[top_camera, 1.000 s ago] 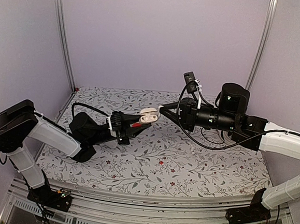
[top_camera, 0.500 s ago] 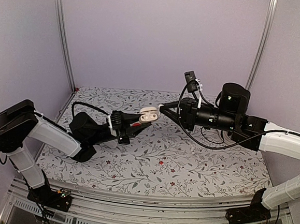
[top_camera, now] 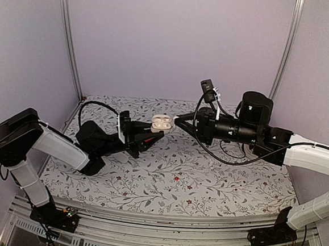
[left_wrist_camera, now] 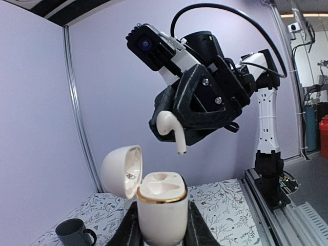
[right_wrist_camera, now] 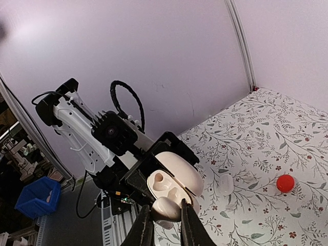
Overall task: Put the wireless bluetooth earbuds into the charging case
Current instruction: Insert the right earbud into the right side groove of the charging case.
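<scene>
From above: left claw (top_camera: 154, 131) reaching in from 9 o'clock, right claw (top_camera: 177, 122) from 3 o'clock, tips nearly meeting in mid-air over the middle of the flowered counter (top_camera: 206, 177).

Clamped between the left claw's fingers (left_wrist_camera: 130, 228), low on both sides of its body: the charging case (left_wrist_camera: 162, 204), cream-white, gold-rimmed, upright and clear of the counter. Lid (left_wrist_camera: 121, 170) swung open toward 9 o'clock in the left wrist view, hollows showing on the top face.

Pinched in the right claw, jaws narrowed to a small gap and pressed on its rounded head: one white earbud (left_wrist_camera: 170, 128), stem pointing down. Hanging just above the case, at about 1 o'clock from the open mouth, close but not touching. In the right wrist view, the same earbud between the two dark fingers at 6 o'clock, the case right behind it.

On the counter: grey mug (left_wrist_camera: 75, 233) at 7 o'clock in the left wrist view; red disc (right_wrist_camera: 285, 183) at 3 o'clock in the right wrist view; a small pale object (right_wrist_camera: 226, 184) between disc and case, too blurred to name.
</scene>
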Available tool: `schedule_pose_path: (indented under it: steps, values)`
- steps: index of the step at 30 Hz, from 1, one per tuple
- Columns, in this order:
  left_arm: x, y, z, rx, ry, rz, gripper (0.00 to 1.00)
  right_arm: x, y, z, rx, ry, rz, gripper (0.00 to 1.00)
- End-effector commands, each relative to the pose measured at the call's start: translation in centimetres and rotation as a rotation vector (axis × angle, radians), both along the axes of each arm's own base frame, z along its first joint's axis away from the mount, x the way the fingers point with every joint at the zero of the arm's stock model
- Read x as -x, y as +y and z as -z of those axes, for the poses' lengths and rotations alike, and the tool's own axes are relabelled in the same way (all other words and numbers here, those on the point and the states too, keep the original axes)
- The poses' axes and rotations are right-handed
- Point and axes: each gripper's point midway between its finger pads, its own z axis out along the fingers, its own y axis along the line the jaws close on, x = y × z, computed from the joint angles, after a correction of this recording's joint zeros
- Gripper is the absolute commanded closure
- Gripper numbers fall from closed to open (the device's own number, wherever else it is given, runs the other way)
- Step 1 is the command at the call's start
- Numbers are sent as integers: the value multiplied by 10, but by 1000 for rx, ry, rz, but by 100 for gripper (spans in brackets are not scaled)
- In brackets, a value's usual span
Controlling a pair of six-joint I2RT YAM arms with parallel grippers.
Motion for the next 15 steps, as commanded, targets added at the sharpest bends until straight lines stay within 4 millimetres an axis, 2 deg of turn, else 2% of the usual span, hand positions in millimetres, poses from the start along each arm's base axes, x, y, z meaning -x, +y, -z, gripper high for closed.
schedule_pose_path:
  steps: [1, 15]
  values:
    - [27, 20, -48, 180, -77, 123, 100, 0, 4, -3, 6, -26, -14, 82]
    - [26, 20, -48, 204, 64, 222, 100, 7, 11, -10, -7, -49, -70, 82]
